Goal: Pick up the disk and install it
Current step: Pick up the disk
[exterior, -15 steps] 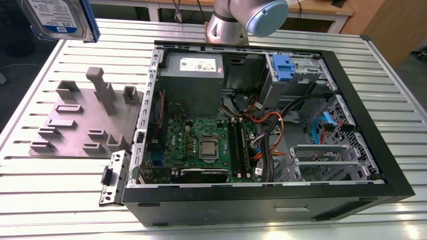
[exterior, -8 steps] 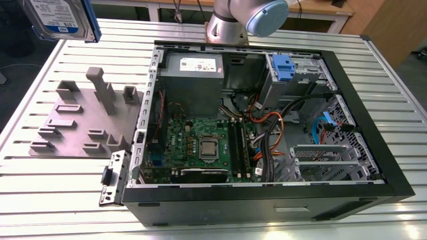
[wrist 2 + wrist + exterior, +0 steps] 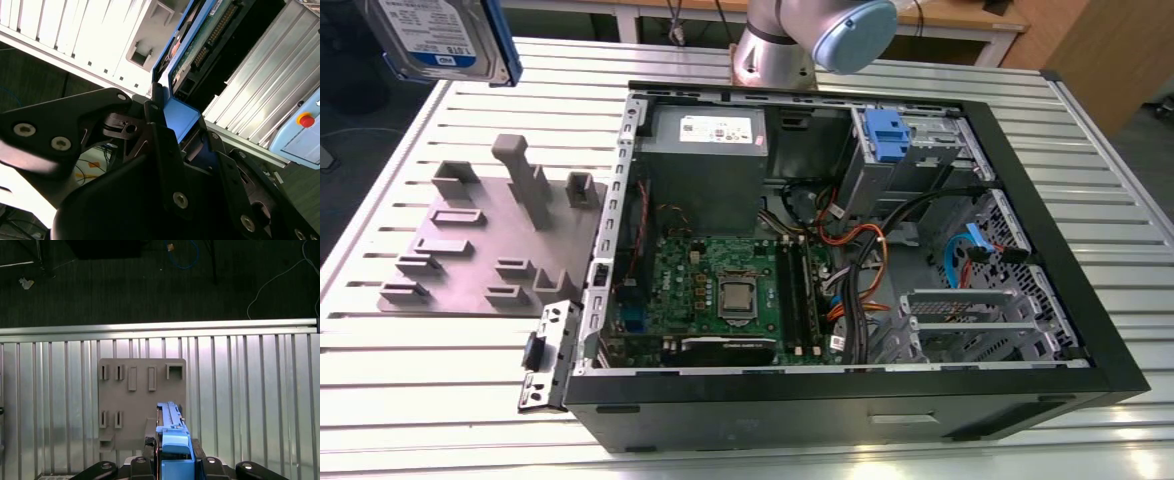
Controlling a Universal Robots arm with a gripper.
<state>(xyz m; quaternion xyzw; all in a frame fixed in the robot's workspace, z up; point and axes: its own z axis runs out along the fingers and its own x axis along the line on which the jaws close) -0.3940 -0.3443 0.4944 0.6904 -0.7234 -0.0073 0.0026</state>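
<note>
1. The black two-fingered gripper (image 3: 174, 456) is pressed together on the flat silver hard disk with a blue-and-white label and blue plastic frame (image 3: 438, 38). In both wrist views one finger sits against each broad side of the frame's end.
2. The disk hangs in the air, touching nothing else, near the edge of the slatted aluminium bench (image 3: 454, 400) on the exterior view's left.
3. Its long axis runs straight out from between the fingers. I judge it points down at the flat grey plastic plate with raised holders (image 3: 142, 390), which lies beneath it.
4. The open black computer case (image 3: 854, 400) stands just beside that plate, towards the exterior view's right. The disk is well apart from it. The drive bay holding a small blue plastic clip (image 3: 887, 135) sits at the case's far corner, so the bay lies sideways from the gripper, not below it.
5. Counted: one disk, one gripper, one plate, one case, one blue clip.
</note>
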